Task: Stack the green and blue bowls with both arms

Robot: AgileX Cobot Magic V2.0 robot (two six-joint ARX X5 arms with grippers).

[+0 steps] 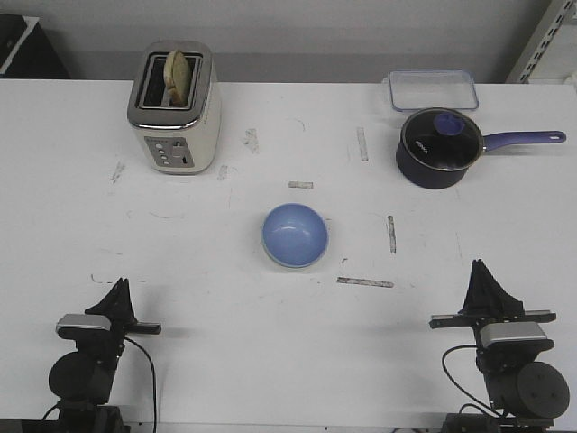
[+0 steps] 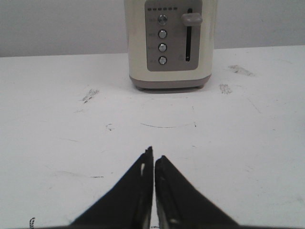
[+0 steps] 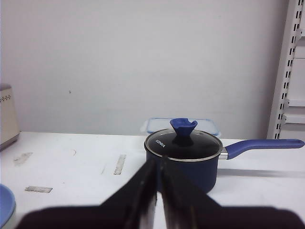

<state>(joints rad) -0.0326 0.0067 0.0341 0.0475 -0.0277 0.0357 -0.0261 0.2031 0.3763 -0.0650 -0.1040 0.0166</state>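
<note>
The light blue bowl (image 1: 294, 234) sits at the middle of the table. A thin pale green rim (image 1: 295, 264) shows under its near edge, so it seems to sit inside the green bowl. A sliver of the blue bowl (image 3: 4, 205) shows in the right wrist view. My left gripper (image 1: 120, 287) is shut and empty near the front left edge, far from the bowls; in the left wrist view (image 2: 154, 155) its jaws are pressed together. My right gripper (image 1: 480, 269) is shut and empty near the front right edge, and also shows in the right wrist view (image 3: 158, 162).
A cream toaster (image 1: 174, 108) with bread in it stands at the back left. A dark navy saucepan (image 1: 439, 149) with a glass lid and long handle stands at the back right, with a clear lidded container (image 1: 433, 89) behind it. Tape marks dot the table.
</note>
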